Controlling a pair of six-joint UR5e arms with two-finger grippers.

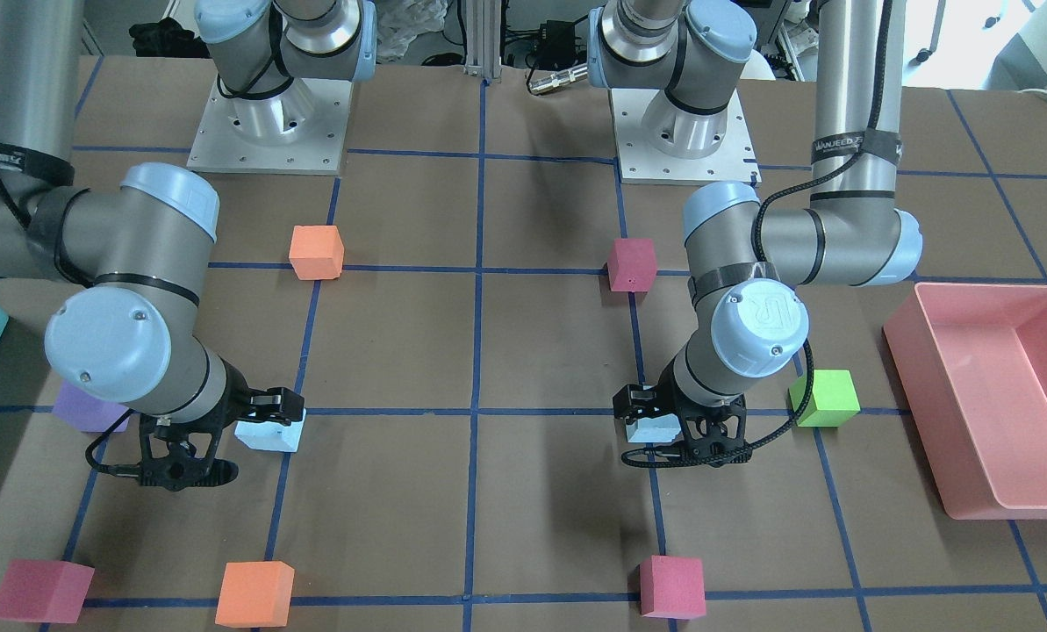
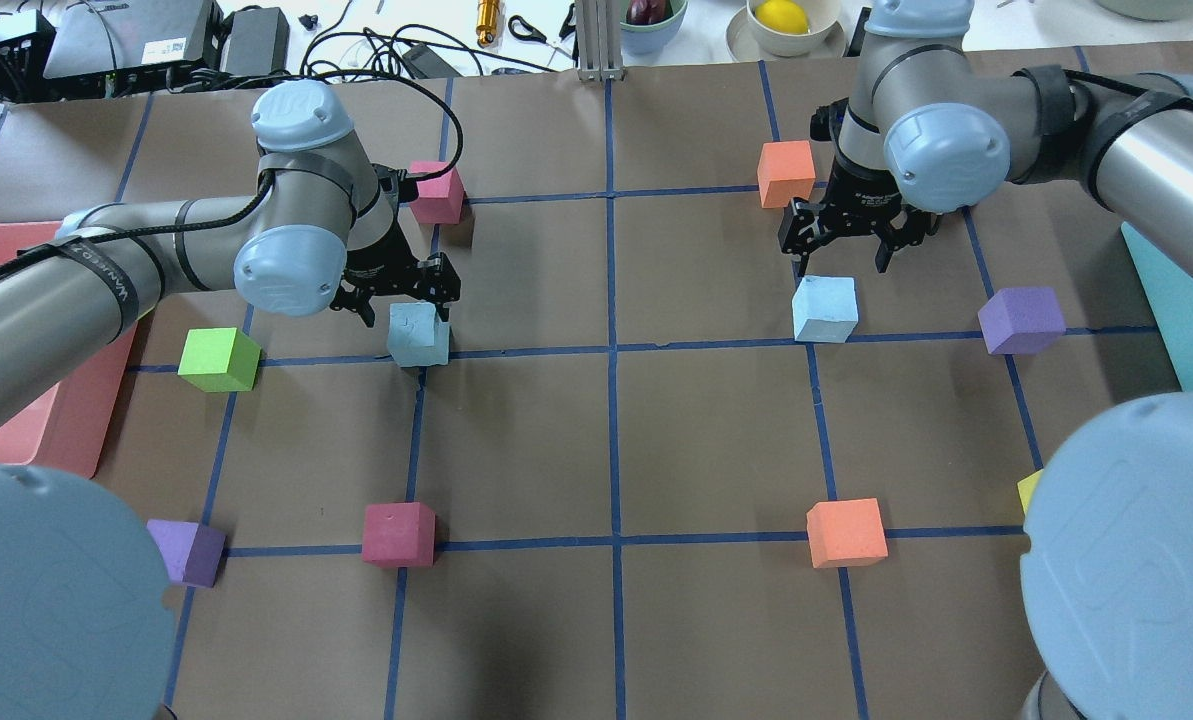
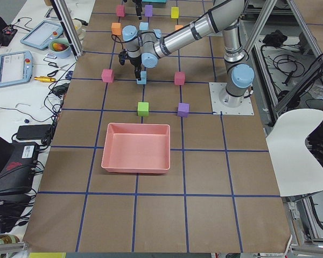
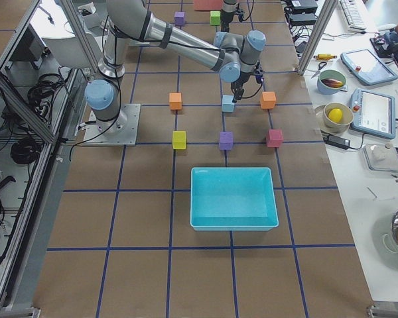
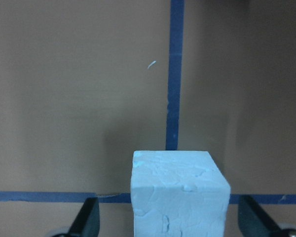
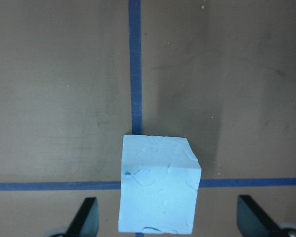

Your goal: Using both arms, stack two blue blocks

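Note:
Two pale blue blocks sit apart on the brown table. One blue block lies left of centre. My left gripper hovers just over it, open. In the left wrist view this block sits between the spread fingers. The other blue block lies right of centre. My right gripper is open above it and a little beyond it. In the right wrist view that block lies between the open fingers. Neither block is gripped.
A pink bin stands beside the left arm and a teal bin beside the right. Other cubes are scattered on the grid: green, magenta, orange, purple, magenta, orange, magenta, purple, yellow.

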